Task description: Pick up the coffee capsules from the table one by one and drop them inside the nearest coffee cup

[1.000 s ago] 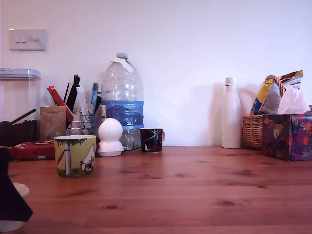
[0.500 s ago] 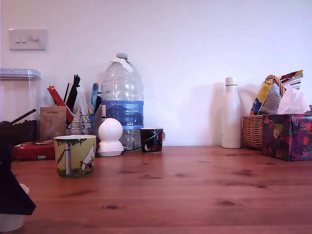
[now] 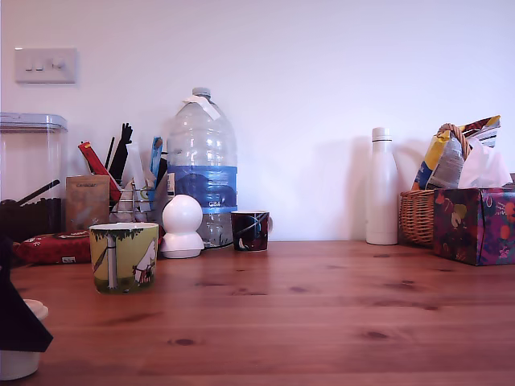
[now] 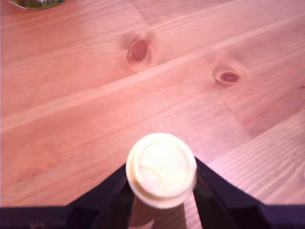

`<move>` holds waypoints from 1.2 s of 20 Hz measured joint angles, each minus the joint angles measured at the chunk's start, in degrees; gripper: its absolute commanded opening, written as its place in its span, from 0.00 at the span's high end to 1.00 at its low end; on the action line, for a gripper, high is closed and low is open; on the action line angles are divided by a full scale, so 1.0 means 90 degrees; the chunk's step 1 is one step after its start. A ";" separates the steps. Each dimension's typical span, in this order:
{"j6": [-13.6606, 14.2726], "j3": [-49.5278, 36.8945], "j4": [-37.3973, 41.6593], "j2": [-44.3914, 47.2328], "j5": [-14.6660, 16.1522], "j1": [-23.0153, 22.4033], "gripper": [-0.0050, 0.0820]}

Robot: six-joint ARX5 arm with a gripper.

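In the wrist view an off-white coffee capsule (image 4: 161, 167) stands rim up between my two black fingers (image 4: 112, 196). They press on both of its sides, so my gripper (image 4: 161, 172) is shut on it, low over the wooden table (image 4: 71, 95). In the exterior view the gripper (image 3: 16, 326) is a dark shape at the far left edge, with the capsule (image 3: 18, 363) pale beneath it. The yellow-green coffee cup (image 3: 123, 257) stands a little to the exterior view's right of the gripper and farther back. Only a bit of its lower side shows in the wrist view.
Along the back wall stand a white round-headed figure (image 3: 183, 227), a big water bottle (image 3: 202, 165), a small dark patterned cup (image 3: 250, 231), a white bottle (image 3: 381, 186), a wicker basket (image 3: 417, 215) and a tissue box (image 3: 475, 225). A clear container (image 3: 30, 173) is at the back left.
The dark gripper shape at the exterior view's left edge rose a little, then sank again. The capsule stays between the fingers. Nothing else moved.
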 measured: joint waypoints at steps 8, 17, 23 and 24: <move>0.0780 0.0005 0.1234 0.0002 -0.0005 0.0000 0.90; 0.1615 0.0678 0.2465 0.0000 -0.0763 0.0306 0.90; 0.1625 0.0809 0.2681 0.0000 -0.0765 0.1052 0.90; 0.1625 0.0809 0.2676 0.0000 -0.0719 0.1120 0.90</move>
